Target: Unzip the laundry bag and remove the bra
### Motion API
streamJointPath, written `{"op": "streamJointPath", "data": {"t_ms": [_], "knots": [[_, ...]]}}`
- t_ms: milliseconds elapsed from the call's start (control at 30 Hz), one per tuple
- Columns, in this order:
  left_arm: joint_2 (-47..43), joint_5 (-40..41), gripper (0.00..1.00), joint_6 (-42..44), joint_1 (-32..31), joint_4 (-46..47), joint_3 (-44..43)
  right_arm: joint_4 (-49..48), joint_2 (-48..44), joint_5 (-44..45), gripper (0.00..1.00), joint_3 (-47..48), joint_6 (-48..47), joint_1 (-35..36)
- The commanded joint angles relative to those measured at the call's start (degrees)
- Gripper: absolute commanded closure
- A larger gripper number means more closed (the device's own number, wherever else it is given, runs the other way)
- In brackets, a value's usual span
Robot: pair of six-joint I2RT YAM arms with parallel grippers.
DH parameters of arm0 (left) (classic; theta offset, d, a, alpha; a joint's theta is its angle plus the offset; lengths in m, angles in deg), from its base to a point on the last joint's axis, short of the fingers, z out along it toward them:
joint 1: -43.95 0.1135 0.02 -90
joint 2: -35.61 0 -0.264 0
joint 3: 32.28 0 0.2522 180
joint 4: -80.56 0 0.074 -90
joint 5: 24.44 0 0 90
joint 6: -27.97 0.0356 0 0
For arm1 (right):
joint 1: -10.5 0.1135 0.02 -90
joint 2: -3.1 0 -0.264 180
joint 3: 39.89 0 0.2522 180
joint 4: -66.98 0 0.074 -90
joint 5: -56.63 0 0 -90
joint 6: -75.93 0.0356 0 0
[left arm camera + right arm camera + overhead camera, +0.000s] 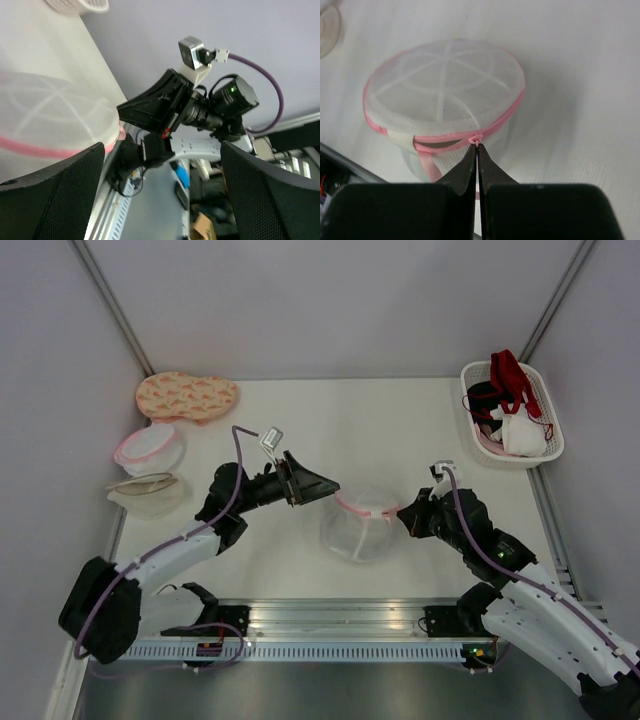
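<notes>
Counter (400, 430) is smooth, and the laundry bag (358, 532) hangs from the right pincer over mid-counter between the two arms with nothing pinning it down. Can't make out the bra through the mesh, presumably inside. Left pincer (328, 484) is released, jaws wide, just beside the bag's far-left rim and gripping nothing. Right pincer (477, 150) is clenched on the zipper pull (477, 139) with its very tips only. Main risk: with no counter-hold, any tug drags or lifts the whole light bag instead of running the slider. Second: the pink zipper rim (505, 117) curves, so a straight pull could jam it. Third: that tiny tab slips out of the tips.
</notes>
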Motion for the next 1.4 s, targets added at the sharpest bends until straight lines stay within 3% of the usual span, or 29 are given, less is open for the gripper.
{"op": "streamJointPath", "data": {"t_ms": [0,100,233,467,633,833,1367], "knots": [[-11.66,10.99,0.0,18.12,-2.24,-36.88,-9.44,1.02,-1.55,8.76,1.0,4.59,0.17,0.02],[-15.81,12.95,0.0,18.23,-2.6,-45.3,-10.86,-1.96,0.46,7.72,1.0,5.3,0.96,0.02],[-18.88,13.38,0.0,13.93,-4.18,-47.44,-7.36,-5.13,5.04,2.36,0.99,5.65,1.84,0.11],[-22.93,21.11,0.0,5.76,-17.78,-49.2,-0.76,-2.79,7.59,5.59,1.0,4.42,5.17,8.0],[-21.88,25.59,0.0,1.98,-22.9,-48.32,0.03,-0.39,8.21,6.4,0.99,3.99,9.91,14.95],[-20.3,28.58,0.0,0.22,-24.31,-48.14,-0.23,-6.53,12.16,5.69,1.0,2.23,12.91,26.02],[-9.66,38.35,0.01,-4.18,-24.22,-40.15,2.5,-11.73,12.34,6.56,1.0,1.08,12.74,31.84]]}}
